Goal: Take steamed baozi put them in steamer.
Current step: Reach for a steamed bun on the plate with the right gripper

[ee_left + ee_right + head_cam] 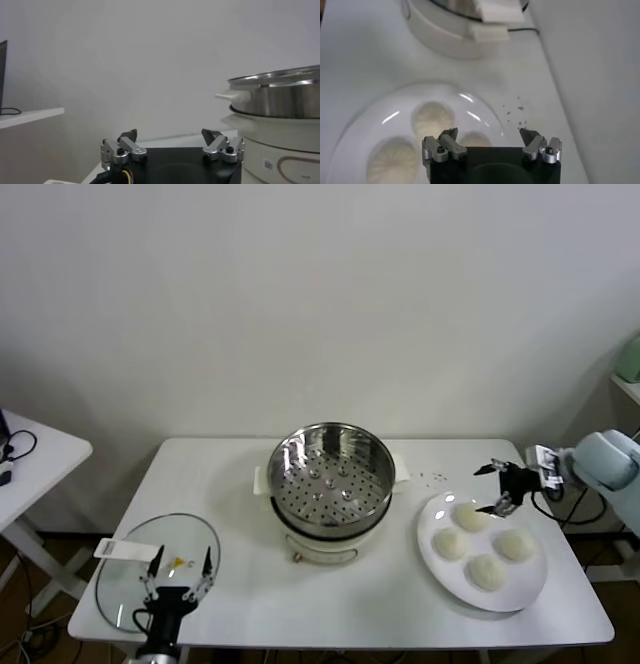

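Right gripper (501, 487) is hovering wide open and empty, just beside the far rim of the plate (442, 568).
The four baozi (450, 543) are lying just below it, looking soft, light, easily dented; it should be pinching one gently at the sides; the steamer (330, 476) is waiting well apart; left gripper (178, 573) is idling open.

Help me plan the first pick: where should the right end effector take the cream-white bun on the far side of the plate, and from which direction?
Probably from above, fingers straddling the smooth domed cream-white bun across its middle; the open right end effector already hovers nearby.
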Available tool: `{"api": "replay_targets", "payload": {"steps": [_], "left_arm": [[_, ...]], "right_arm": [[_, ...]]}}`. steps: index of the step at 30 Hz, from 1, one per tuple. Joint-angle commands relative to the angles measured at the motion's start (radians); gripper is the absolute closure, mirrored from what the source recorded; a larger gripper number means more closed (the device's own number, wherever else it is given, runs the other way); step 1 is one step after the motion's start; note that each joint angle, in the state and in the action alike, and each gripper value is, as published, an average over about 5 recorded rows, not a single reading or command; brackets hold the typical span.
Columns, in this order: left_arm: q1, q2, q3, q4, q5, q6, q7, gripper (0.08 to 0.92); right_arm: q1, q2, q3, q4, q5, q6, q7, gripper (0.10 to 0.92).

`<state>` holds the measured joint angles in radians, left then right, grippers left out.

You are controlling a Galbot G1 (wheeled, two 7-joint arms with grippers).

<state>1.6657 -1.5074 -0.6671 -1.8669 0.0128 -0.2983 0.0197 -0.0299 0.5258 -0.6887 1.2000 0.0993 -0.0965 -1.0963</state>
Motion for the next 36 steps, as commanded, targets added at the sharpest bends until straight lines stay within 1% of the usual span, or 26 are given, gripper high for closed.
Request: {"api": "replay_targets", "payload": {"steps": [1, 11, 25, 36], "left_arm": [[-0.003, 0.0, 0.0, -0.001, 0.002, 0.003, -0.003, 0.177], [-0.014, 0.0, -0.008, 0.005, -0.002, 0.014, -0.003, 0.177], [-0.014, 0.002, -0.019, 0.003, -0.004, 0.019, -0.003, 0.177], [-0.016, 0.0, -0.02, 0.007, -0.004, 0.02, -0.003, 0.177]], "right_arm": [[0.311, 0.083, -0.387, -0.19, -0.068, 0.005, -0.107, 0.203], [0.143, 0.166, -0.264, -0.232, -0.101, 0.007, -0.023, 0.203], [0.041, 0.265, -0.15, -0.306, -0.17, 0.031, 0.003, 0.203], [0.021, 0.29, -0.111, -0.334, -0.199, 0.038, -0.002, 0.203]]}}
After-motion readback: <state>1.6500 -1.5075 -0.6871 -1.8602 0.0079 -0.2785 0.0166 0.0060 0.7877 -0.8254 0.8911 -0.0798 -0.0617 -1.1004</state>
